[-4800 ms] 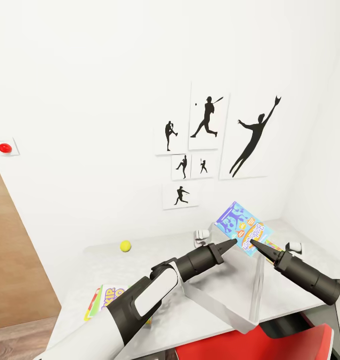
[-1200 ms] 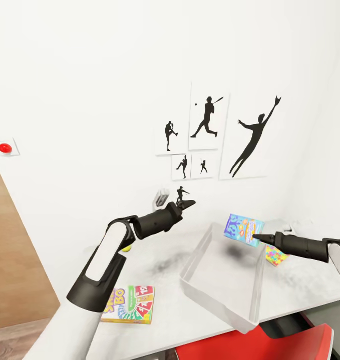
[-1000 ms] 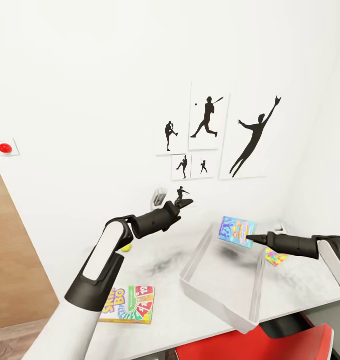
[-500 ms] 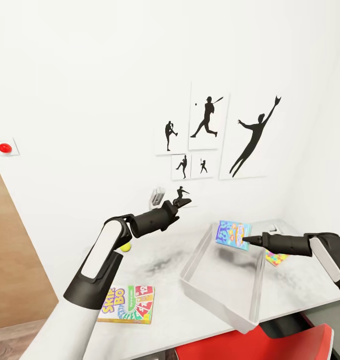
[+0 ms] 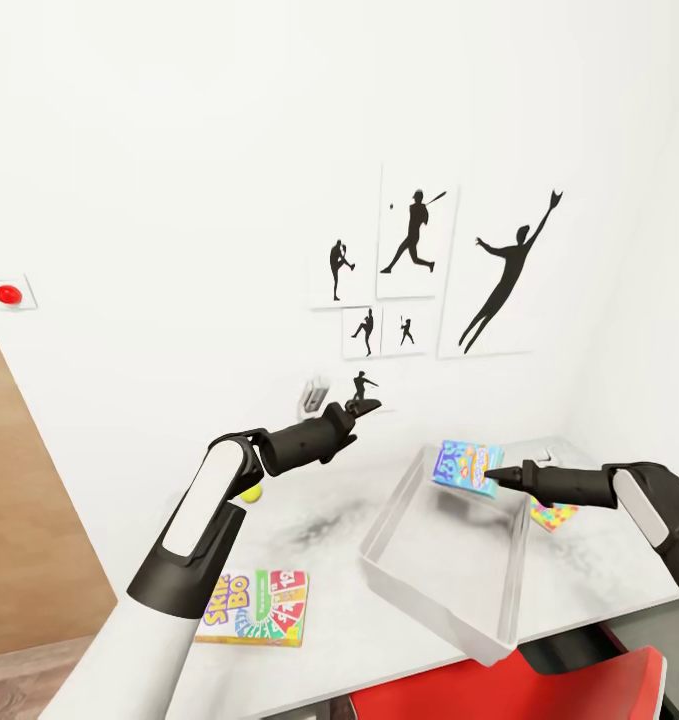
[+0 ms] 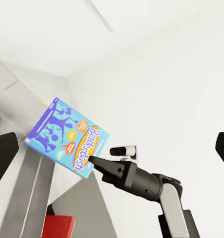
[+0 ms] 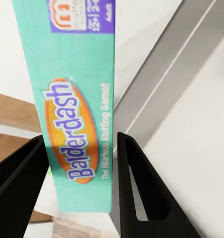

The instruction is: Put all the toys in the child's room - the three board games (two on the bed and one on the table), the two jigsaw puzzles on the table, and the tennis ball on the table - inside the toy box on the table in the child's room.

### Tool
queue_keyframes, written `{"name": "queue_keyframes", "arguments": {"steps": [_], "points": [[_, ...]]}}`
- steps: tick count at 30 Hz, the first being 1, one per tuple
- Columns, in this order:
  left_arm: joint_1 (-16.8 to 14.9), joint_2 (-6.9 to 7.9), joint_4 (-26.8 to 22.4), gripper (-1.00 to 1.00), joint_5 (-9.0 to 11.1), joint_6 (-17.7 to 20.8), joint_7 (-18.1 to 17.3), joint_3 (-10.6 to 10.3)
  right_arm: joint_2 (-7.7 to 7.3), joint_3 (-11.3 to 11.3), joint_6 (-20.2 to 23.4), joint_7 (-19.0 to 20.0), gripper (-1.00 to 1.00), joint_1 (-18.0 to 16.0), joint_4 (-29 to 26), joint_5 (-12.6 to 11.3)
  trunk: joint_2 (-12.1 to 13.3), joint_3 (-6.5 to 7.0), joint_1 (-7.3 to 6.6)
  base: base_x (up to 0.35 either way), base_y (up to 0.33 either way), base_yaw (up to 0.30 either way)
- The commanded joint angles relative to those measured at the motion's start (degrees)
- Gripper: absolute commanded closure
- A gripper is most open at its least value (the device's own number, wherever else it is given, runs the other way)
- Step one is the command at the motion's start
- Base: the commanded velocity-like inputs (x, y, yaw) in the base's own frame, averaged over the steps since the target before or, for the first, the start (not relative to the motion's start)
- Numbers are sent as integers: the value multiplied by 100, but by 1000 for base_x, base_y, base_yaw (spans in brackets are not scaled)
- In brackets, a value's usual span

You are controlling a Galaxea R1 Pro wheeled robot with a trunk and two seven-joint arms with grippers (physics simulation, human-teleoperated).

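Right gripper (image 5: 491, 472), centre right of the head view: fingers closed on the edge of the blue board game (image 5: 466, 468), held tilted in the air above the far end of the toy box (image 5: 419, 590). Left gripper (image 5: 364, 408), centre frame: raised before the wall, fingers spread, nothing between them. Yellow-green-red board game (image 5: 253, 607), lower left, flat on the table (image 5: 339, 640). Tennis ball (image 5: 250, 493) behind the left arm. Jigsaw puzzle (image 5: 549, 514) just beyond the toy box's right rim
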Motion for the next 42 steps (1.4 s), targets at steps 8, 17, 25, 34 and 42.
{"name": "queue_keyframes", "arguments": {"steps": [8, 17, 25, 34, 42], "points": [[-3, -4, -2, -100, 68, 4, 131, 4, 40, 18, 19, 28, 100, -144, 328, -4, -7, -67, 2, 0, 0, 0], [-3, -5, 1, -100, 68, 4, 152, 22, 193, 20, 19, 7, 100, -301, 729, -1, -7, -148, 2, 0, 0, 0], [-3, -7, 38, -100, 64, 4, 155, 18, 402, 31, 19, -8, 100, -711, 1381, 22, -7, -222, 2, 0, 0, 0], [-9, -7, 57, -100, 63, 4, 156, 7, 515, 39, 19, -15, 100, -969, 1741, 37, -7, -306, 2, 0, 0, 0], [-11, -7, 102, -100, 58, 4, 159, 1, 530, 40, 19, -16, 100, -1007, 1804, 39, -7, -381, 2, 0, 0, 0]]}}
